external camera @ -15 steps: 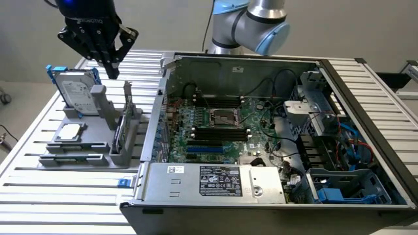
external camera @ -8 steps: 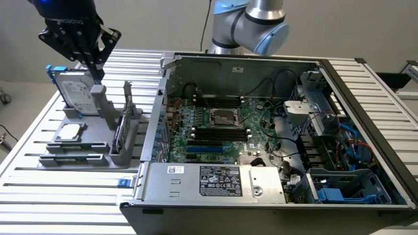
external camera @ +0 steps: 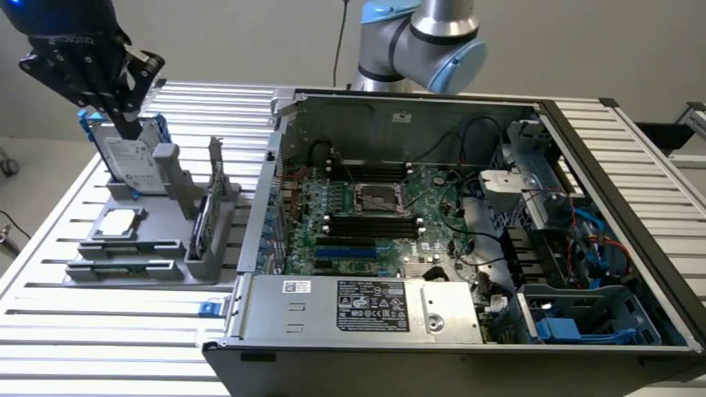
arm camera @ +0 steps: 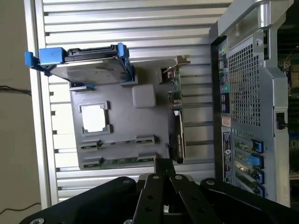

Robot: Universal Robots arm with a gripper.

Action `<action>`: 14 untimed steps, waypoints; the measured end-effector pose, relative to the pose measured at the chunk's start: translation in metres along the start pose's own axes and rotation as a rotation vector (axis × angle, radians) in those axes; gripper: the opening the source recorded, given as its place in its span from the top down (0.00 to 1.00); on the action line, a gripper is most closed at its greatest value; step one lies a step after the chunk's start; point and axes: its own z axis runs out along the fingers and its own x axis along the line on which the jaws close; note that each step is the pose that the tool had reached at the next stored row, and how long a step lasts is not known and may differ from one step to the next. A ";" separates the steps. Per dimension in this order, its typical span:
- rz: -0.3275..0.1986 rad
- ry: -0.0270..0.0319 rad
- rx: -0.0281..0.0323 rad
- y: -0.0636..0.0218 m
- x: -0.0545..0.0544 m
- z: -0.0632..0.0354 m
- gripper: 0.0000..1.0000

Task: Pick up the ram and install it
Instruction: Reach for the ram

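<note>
I record soft, even light from above. The slatted table [external camera: 111, 347] glares pale white; the computer case [external camera: 386, 116] interior lies dimmer, shadowed beneath its walls.

Nothing can be read clearly. The black label [external camera: 373, 304] on the power supply [external camera: 331, 318] carries white print and round marks, all too small to read. The same goes for the white sticker [external camera: 298, 286] beside it and the pale lettering on the claw [external camera: 128, 128].
</note>
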 end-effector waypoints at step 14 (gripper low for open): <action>0.000 0.0001 0.0002 -0.0224 0.052 0.0017 0.89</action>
